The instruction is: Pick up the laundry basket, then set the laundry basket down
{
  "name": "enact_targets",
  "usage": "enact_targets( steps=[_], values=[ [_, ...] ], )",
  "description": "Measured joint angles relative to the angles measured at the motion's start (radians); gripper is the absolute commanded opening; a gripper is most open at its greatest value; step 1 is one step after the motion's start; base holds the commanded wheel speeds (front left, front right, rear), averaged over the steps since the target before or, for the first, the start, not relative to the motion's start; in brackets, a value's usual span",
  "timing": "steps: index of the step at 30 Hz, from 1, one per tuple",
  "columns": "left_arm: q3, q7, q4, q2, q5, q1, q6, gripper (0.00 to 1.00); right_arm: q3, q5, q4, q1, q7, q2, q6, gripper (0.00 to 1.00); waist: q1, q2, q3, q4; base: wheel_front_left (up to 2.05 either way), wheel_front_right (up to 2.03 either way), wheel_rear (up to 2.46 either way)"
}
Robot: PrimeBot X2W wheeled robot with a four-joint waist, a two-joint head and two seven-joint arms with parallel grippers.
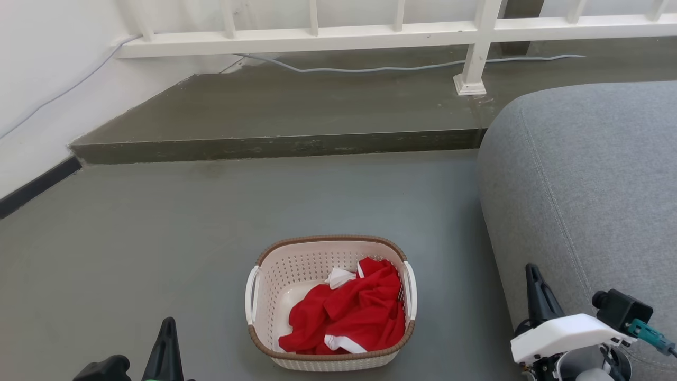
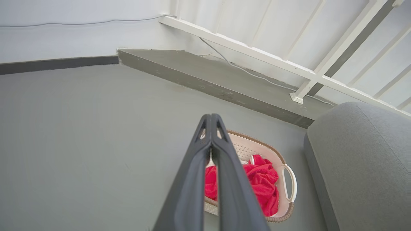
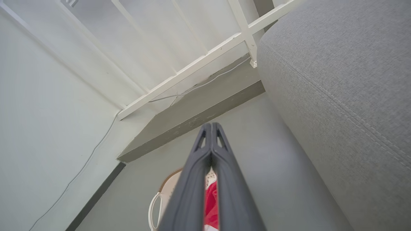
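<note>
Cream laundry basket (image 1: 301, 264) sits on grey floor (image 1: 158, 238), front-centre of robot, near the grey sofa (image 1: 582, 185) but not touching (red garment (image 1: 354, 312) w/ white trim heaped inside). L gripper (image 2: 211, 116) and R gripper (image 3: 211, 125): fingers pressed together, holding nothing, both clear of basket, one on either side.

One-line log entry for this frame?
phase: pre-pick | basket: on floor, holds red cloth | left claw: shut, off basket | right claw: shut, off basket
</note>
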Motion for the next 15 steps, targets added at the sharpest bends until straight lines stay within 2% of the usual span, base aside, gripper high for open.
enact_targets(
  steps=[15],
  values=[
    [0.03, 0.046, 0.024, 0.007, -0.213, -0.035, -0.03, 0.0, -0.044, 0.196, 0.002, -0.024, 0.047, -0.01, 0.03, 0.0, 0.0, 0.0, 0.002, 0.003, 0.0, 0.0, 0.0]
  ],
)
